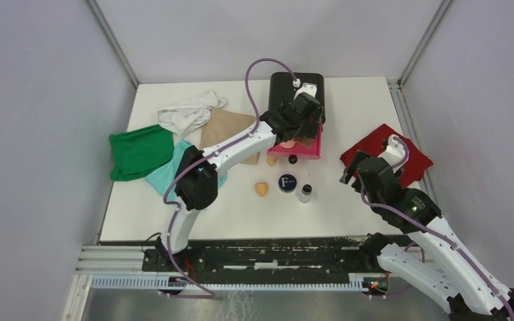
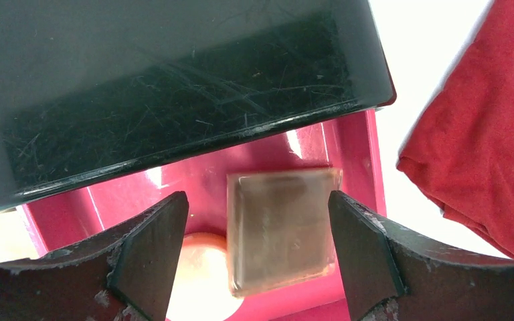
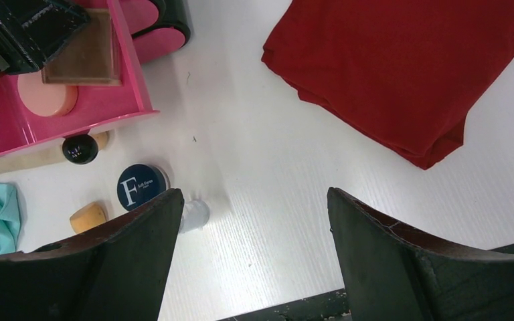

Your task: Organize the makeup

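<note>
Since our left gripper (image 2: pixel 258 224) hangs with fingers spread either side of the square brown compact (image 2: pixel 281 231), which lies flat in the open pink plastic drawer (image 2: pixel 358 154) beside the round pink puff (image 2: pixel 197 271), we judge that piece stowed. An orange egg-shaped sponge (image 1: pixel 261 189), a round navy compact with a white F (image 1: pixel 288 182) and a black-capped clear bottle (image 1: pixel 305 193) lie loose before the drawer, so our right gripper (image 3: pixel 254 200) hovers near them, spread and empty.

Top view looked down over whole white table (image 1: pixel 348 207). Left wrist sat close above open pink plastic drawer (image 2: pixel 358 160); right wrist higher, sharing that drawer.
</note>
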